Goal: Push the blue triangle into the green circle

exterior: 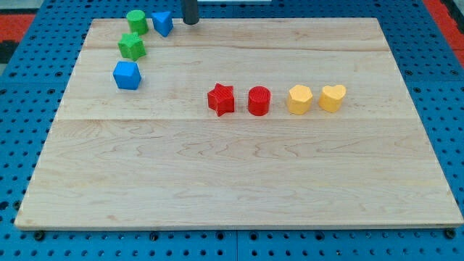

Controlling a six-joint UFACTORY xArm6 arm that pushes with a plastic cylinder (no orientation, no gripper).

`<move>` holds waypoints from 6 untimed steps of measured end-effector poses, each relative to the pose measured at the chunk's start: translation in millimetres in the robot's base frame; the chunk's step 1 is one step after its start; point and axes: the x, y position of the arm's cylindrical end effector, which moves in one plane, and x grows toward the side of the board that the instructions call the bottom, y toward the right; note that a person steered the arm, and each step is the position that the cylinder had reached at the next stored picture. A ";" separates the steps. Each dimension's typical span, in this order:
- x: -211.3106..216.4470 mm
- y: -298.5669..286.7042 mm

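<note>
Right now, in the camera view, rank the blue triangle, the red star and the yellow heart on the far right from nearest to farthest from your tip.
1. Blue triangle: just to the view's left of my tip, at the board's top edge.
2. Red star: mid-board, below the tip.
3. Yellow heart: rightmost of the row, farthest.

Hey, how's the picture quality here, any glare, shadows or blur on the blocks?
Camera view: even, soft light, no glare on the wooden board; blocks cast only faint shadows. My tip looks slightly soft, just right of the blue triangle, which sits beside the green circle.
</note>
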 end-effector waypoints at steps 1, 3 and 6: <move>-0.3 -26.8; 42.8 -38.1; 1.6 -2.7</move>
